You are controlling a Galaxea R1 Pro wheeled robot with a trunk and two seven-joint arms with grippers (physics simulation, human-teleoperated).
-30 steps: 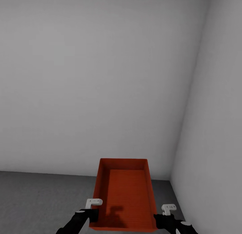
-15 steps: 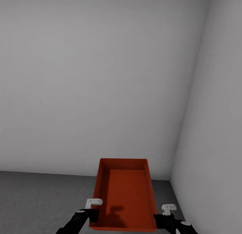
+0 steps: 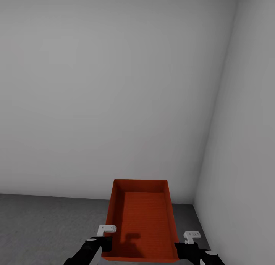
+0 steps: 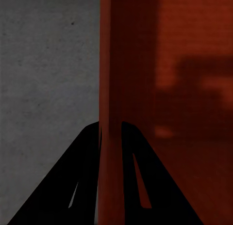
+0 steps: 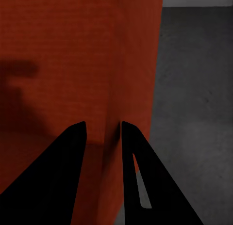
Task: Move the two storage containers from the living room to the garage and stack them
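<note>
Black fingers of the left hand (image 4: 110,152) pinch the left long wall of the orange-red storage container (image 3: 142,219), and the right hand (image 5: 103,137) clamps the opposite wall the same way (one finger inside, one outside). The box hangs between them, its long axis running straight ahead toward the far pale wall (image 3: 114,85), over the dark concrete floor (image 3: 46,227) near the garage's right-hand corner. Neither arm is nearer; lowering calls for both together. Against the earlier frames, nothing differs: box, hands and view match.
</note>
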